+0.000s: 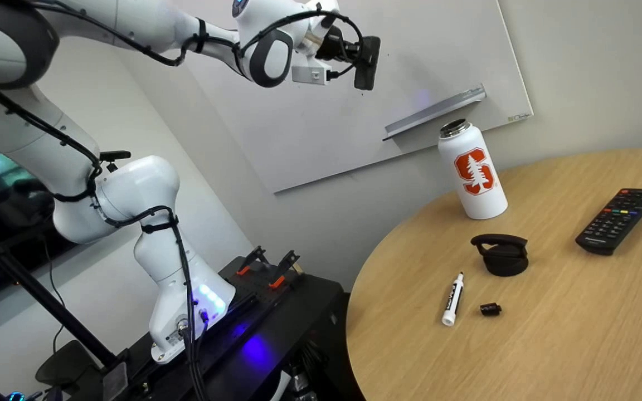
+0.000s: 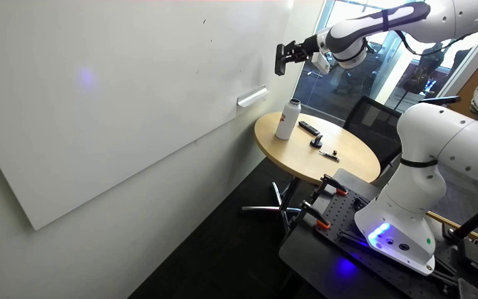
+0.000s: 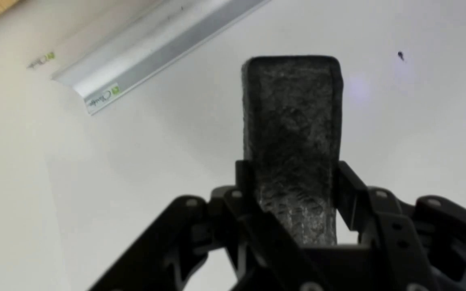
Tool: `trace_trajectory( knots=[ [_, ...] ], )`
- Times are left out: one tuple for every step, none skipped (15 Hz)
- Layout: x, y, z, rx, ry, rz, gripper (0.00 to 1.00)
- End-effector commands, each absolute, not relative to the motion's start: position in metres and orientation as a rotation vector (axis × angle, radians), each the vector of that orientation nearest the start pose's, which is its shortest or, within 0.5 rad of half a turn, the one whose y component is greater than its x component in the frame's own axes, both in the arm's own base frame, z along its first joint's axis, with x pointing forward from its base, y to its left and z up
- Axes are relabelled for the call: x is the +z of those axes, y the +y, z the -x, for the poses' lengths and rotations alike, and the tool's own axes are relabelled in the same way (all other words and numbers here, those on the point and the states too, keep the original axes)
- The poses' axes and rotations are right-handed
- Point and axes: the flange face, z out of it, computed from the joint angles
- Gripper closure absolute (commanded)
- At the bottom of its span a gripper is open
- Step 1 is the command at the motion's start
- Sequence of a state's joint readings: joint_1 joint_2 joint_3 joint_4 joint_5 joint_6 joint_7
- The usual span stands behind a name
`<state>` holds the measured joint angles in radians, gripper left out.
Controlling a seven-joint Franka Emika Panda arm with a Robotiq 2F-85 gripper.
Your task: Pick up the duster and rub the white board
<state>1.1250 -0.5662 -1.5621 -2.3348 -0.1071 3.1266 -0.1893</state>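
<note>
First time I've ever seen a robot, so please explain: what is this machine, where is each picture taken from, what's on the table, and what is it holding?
The machine is a robot arm, jointed a bit like yours, with a pincer-like gripper at its end. Two pictures look on from outside, from different places; the close-up is taken from the arm itself, looking along the gripper. On the table are a bottle, a remote, a marker, and what look like the marker's cap and the bottle's lid. The gripper is closed on the duster, a black block, in front of the board.
</note>
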Motion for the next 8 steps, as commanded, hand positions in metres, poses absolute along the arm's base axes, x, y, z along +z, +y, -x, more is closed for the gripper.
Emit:
trace_trajectory(
  knots=[
    [0.424,-0.263,-0.467,-1.057,0.530,2.763,0.73],
    [0.424,-0.264,-0.463,-1.002,0.527,2.809,0.73],
    [0.425,-0.265,-0.459,-0.954,0.513,2.855,0.73],
    [0.425,-0.268,-0.455,-0.906,0.502,2.901,0.73],
    [0.425,-0.272,-0.452,-0.877,0.488,2.950,0.73],
    [0.429,-0.275,-0.451,-0.877,0.485,2.997,0.73],
    [0.433,-0.272,-0.451,-0.941,0.476,2.886,0.48],
    [0.434,-0.275,-0.448,-0.931,0.486,2.920,0.48]
  ],
)
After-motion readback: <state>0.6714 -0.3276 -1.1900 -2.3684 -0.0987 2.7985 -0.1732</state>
